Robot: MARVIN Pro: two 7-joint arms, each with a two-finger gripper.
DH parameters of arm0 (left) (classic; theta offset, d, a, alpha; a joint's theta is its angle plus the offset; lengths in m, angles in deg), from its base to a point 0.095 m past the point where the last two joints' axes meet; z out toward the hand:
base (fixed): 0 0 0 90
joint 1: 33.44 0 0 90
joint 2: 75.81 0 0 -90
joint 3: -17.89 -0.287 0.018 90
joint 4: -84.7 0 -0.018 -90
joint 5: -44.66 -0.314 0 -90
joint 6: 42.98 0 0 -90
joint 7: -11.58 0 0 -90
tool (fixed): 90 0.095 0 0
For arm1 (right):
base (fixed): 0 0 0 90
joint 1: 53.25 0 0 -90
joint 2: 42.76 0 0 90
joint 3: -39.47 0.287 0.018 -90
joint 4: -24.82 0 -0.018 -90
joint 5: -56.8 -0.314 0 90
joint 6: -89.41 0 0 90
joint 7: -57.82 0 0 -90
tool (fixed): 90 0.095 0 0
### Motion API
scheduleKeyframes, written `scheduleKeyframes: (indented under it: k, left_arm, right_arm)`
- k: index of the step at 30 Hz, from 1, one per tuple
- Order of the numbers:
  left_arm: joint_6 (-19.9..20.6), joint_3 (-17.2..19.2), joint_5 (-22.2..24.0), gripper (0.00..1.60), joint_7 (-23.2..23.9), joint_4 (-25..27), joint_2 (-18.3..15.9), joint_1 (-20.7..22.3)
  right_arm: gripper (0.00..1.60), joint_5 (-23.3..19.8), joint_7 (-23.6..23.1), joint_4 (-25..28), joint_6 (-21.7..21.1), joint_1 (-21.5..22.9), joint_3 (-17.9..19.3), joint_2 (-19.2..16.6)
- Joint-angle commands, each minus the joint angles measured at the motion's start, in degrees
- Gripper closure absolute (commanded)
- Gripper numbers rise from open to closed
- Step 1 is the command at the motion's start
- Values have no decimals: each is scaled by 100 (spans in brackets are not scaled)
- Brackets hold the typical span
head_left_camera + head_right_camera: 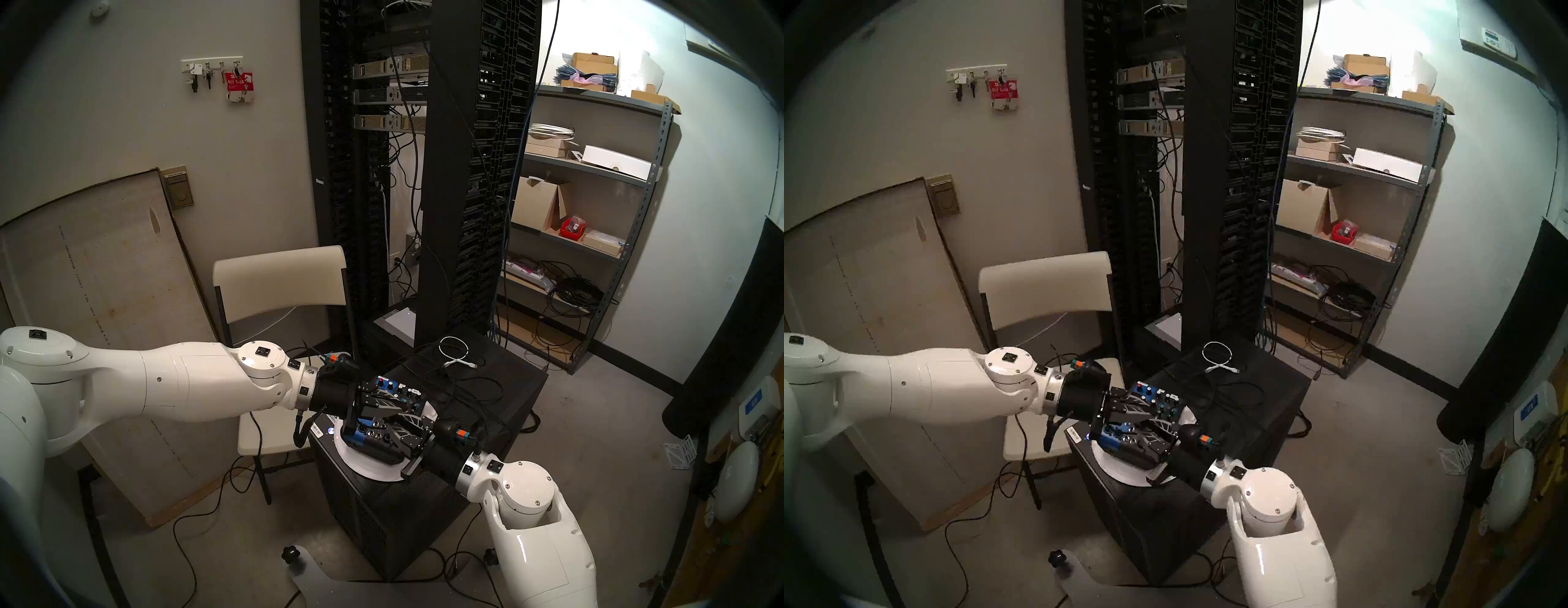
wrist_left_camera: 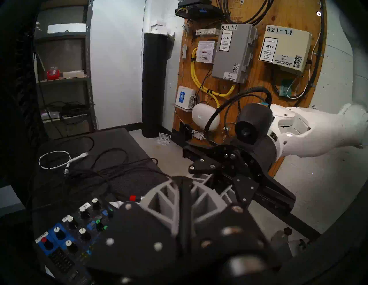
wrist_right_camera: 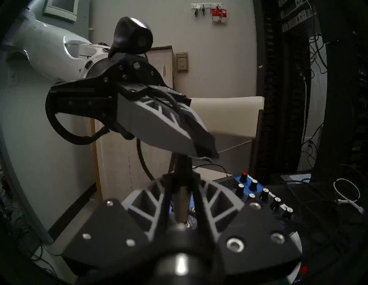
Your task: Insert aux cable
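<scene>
Two grippers (image 1: 392, 414) over blue mixer (image 1: 373, 437)

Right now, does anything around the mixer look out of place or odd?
Mostly the cables: loose black cables lie tangled across the black cabinet top behind the mixer, with a white coiled cable among them. The mixer sits on a white disc, not on the cabinet itself. No damage or spill shows.

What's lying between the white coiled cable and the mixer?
Loose black cables, strewn over the black cabinet top; the left wrist view shows them best.
</scene>
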Motion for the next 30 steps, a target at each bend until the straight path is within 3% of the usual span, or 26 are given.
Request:
scheduleKeyframes:
  k: [1, 6, 18, 30]
  left_arm:
    - [-59, 148, 49, 160, -10, 42, -6, 153]
    - [-84, 154, 50, 160, 25, 72, 7, 148]
    - [-208, 144, 43, 160, 164, -18, 102, 64]
    - [-233, 138, 16, 160, 268, -89, 164, 83]
  right_arm:
    - [160, -8, 29, -5, 49, 7, 11, 21]
    - [160, -7, 52, -33, 141, -24, 33, 11]
    - [160, -26, 286, -560, 861, 79, 165, 104]
    - [160, -70, 314, -737, 1047, 171, 190, 141]
